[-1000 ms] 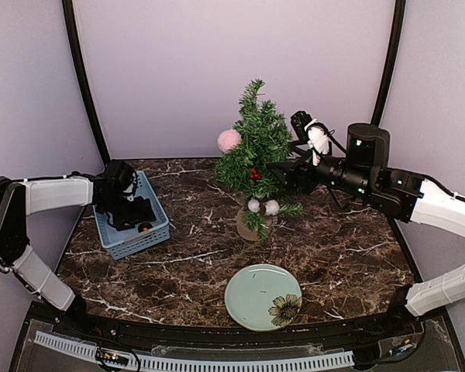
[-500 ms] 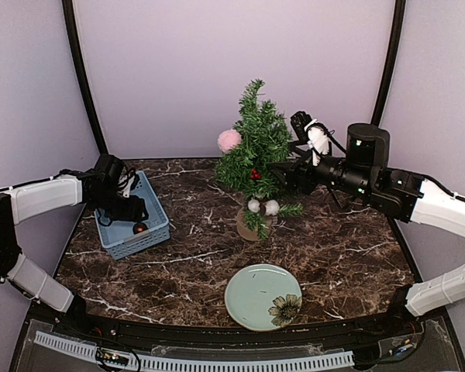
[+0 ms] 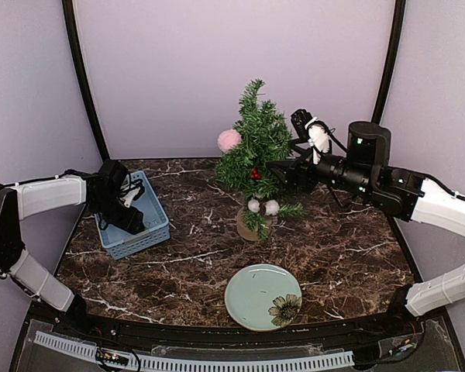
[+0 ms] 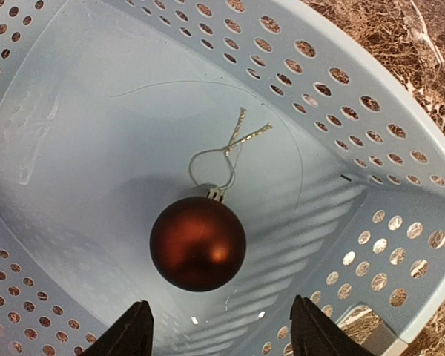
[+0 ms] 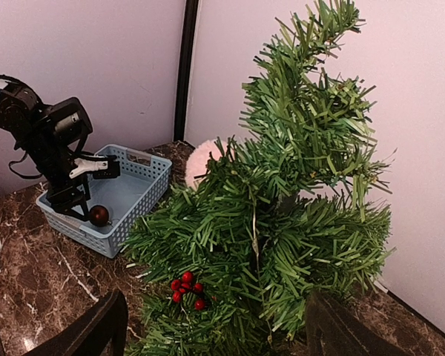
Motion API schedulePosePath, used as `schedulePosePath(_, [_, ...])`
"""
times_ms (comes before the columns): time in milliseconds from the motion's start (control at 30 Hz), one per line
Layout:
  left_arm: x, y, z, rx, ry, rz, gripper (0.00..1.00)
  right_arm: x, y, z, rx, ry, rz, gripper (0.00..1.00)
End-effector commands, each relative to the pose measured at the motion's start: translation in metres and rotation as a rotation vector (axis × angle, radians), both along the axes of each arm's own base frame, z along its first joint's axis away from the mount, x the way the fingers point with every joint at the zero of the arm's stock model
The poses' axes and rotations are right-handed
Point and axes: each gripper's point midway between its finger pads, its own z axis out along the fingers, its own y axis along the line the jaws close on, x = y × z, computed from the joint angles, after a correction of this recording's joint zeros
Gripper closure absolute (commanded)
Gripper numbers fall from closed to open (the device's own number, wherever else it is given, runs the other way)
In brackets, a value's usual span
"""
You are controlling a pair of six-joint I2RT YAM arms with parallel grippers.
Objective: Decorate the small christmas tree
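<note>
Jaws parted, empty: left gripper (image 4: 219,319) frames the dark-red matte bauble (image 4: 197,242) in the perforated pale-blue basket (image 4: 400,185) for my pinch; right gripper (image 5: 216,311) gapes empty beside the bushy green tree (image 5: 297,185).

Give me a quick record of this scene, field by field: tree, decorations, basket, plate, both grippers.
tree: small christmas tree, upright on the marble table
decorations on it: pink pom-pom, red berries, two white balls low down
basket: blue basket, holding one dark red bauble
plate: pale green plate, flower print, in front of the tree
left gripper: open, bauble just ahead of its fingers, not gripped
right gripper: open, fingers beside the tree's middle branches
</note>
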Motion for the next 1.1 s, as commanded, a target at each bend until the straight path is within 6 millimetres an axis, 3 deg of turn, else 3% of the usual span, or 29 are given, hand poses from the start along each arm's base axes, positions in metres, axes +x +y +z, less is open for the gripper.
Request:
schedulePosePath(0, [0.012, 0.004, 0.009, 0.016, -0.046, 0.020, 0.34, 0.002, 0.002, 0.019, 0.045, -0.026, 0.008, 0.17])
schedulePosePath(67, [0.017, 0.002, 0.010, 0.006, -0.058, 0.019, 0.34, 0.002, 0.002, 0.019, 0.046, -0.025, 0.008, 0.17])
schedulePosePath(400, [0.014, -0.018, -0.034, -0.073, 0.102, -0.042, 0.33, 0.001, 0.000, 0.020, 0.045, -0.029, 0.003, 0.17])
schedulePosePath(533, [0.014, -0.019, -0.038, -0.078, 0.115, -0.042, 0.34, 0.001, 0.000, 0.020, 0.047, -0.030, 0.005, 0.17])
schedulePosePath(667, [0.016, -0.020, -0.035, -0.084, 0.107, -0.042, 0.44, 0.002, 0.001, 0.018, 0.042, -0.028, 0.005, 0.16])
schedulePosePath(867, [0.022, -0.021, -0.008, -0.099, 0.038, -0.044, 0.61, 0.001, 0.002, 0.018, 0.047, -0.025, 0.009, 0.17])
schedulePosePath(1067, [0.030, -0.037, 0.059, -0.204, -0.131, -0.093, 0.64, 0.003, 0.006, 0.015, 0.059, -0.007, 0.017, 0.17])
